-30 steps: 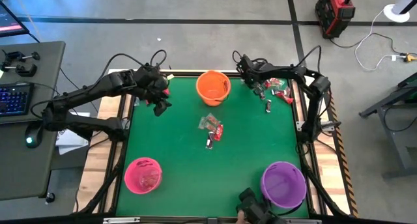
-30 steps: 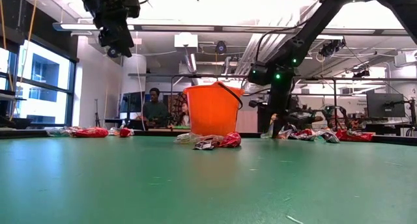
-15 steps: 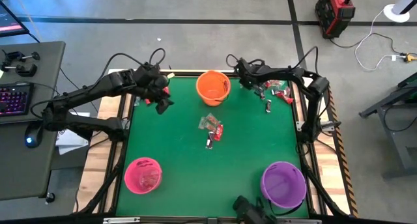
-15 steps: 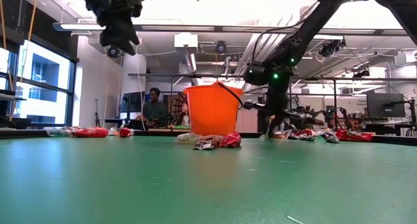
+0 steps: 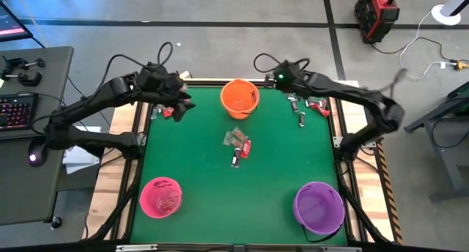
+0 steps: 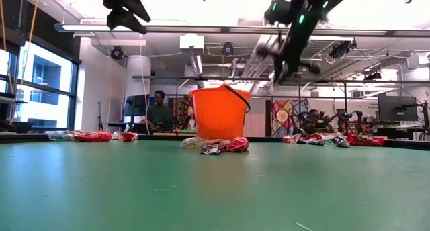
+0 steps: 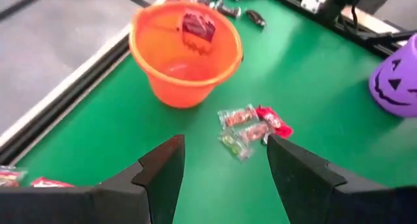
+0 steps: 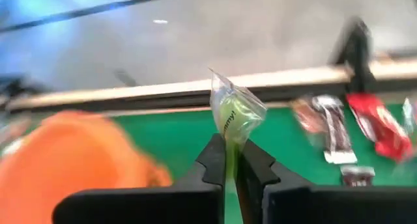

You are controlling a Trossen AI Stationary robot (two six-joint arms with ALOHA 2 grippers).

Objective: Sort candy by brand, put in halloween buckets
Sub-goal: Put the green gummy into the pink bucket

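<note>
Green felt covers the table [image 5: 220, 171], with a busy lab room behind it in the low view. Right gripper [image 8: 229, 160] is up in the air just beside the orange bucket [image 5: 239, 98], fingers pinched tight on one silvery-clear candy [image 8: 234, 113] with a greenish middle. It's got the piece by one crimped end, so the rest sticks out past the fingertips.

These things look feather-light and crinkly, wrapper probably slick, so I'd guess an end grip like this holds okay but the piece can flop or slide out on a fast swing. Grabbing across the middle seems safer.

Left gripper [image 7: 225, 160] hangs over the table's far left corner, fingers apart, nothing in them. More candy: a small pile [image 5: 237, 144] mid-table, another bunch [image 5: 308, 102] at the far right, one red piece [image 7: 197, 27] already in the orange bucket. Pink bucket [image 5: 161, 197] and purple bucket [image 5: 319, 206] sit at the near corners.
</note>
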